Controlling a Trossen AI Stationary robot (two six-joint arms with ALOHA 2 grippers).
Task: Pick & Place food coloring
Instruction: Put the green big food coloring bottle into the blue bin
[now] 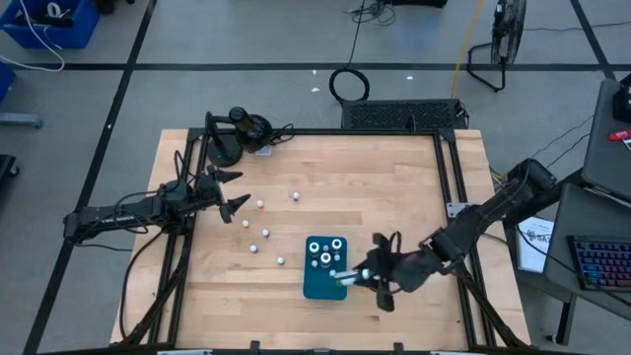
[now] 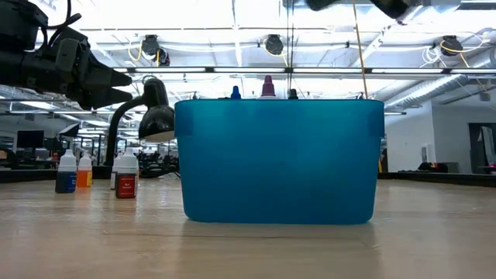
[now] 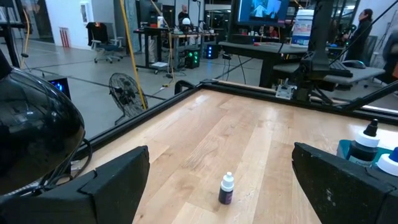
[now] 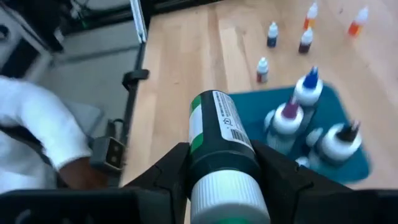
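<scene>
Several tiny white-capped food coloring bottles stand upright on their bases on the wooden table; in the low view some stand to the left of the tray. A teal tray holds three larger bottles with blue, purple and black tips. My right gripper hovers at the tray's right edge, shut on a dark bottle with a green band. My left gripper waits open above the table's left part, and a purple bottle stands ahead of it. My right gripper pinches the green-banded bottle between its two fingers, on the upper body just below the white cap. The bottle lies along the fingers, cap toward the wrist and base pointing out. It is lifted clear, tilted over the tray's right edge.
A black desk lamp stands at the table's far left corner. A dark frame rail runs round the table. A person's white sleeve and hand show beyond the table edge in the right wrist view. Bare wood lies right of the tray.
</scene>
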